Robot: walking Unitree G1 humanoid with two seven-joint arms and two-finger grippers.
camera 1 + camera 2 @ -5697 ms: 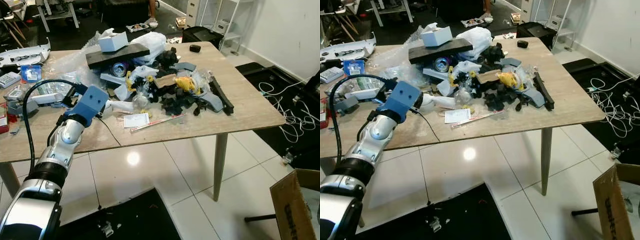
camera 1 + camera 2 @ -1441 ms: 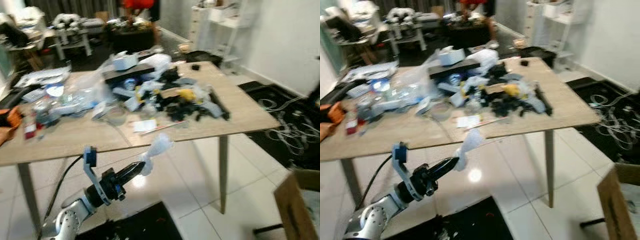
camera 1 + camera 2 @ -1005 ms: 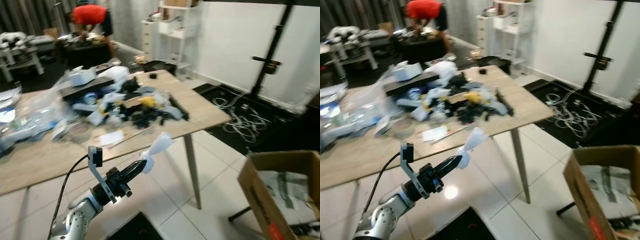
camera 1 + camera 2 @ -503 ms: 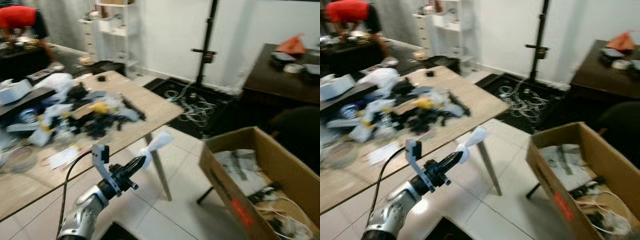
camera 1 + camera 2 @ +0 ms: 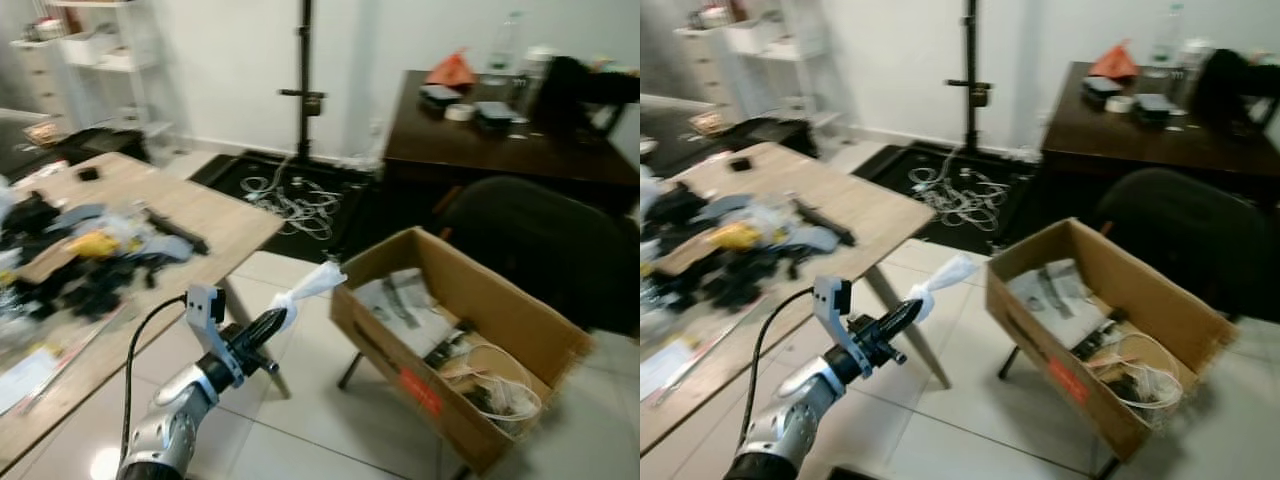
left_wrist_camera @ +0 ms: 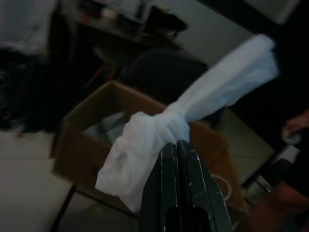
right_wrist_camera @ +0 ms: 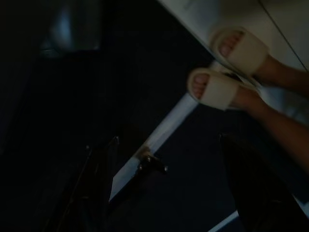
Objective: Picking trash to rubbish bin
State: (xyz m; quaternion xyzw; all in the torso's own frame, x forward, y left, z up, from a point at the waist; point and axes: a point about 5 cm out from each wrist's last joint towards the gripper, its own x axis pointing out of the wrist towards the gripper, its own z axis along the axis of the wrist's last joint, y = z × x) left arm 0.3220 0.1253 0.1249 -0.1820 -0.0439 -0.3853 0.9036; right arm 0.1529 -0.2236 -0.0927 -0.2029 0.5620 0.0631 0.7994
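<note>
White floor tiles point(image 5: 300, 400) run between a cluttered wooden table point(image 5: 205, 215) on the robot's left and an open cardboard box point(image 5: 455, 325) on its right, with a dark desk point(image 5: 490, 140) and a black chair point(image 5: 540, 245) behind the box. The left gripper point(image 5: 275, 320) is raised in mid-air between table and box, its fingers pressed together on a knotted white plastic bag point(image 5: 308, 286) that sticks up from the tips, near the box's corner but not over it.

From the left wrist, the two black fingers point(image 6: 169, 193) pinch the bag point(image 6: 159, 135) just under its knot, with the box point(image 6: 91, 130) beyond it.

From the right wrist, all is dark: the right gripper's fingers point(image 7: 251, 193) stand spread apart above dim flooring, and a person's feet in pale slippers point(image 7: 224, 72) stand nearby.
</note>
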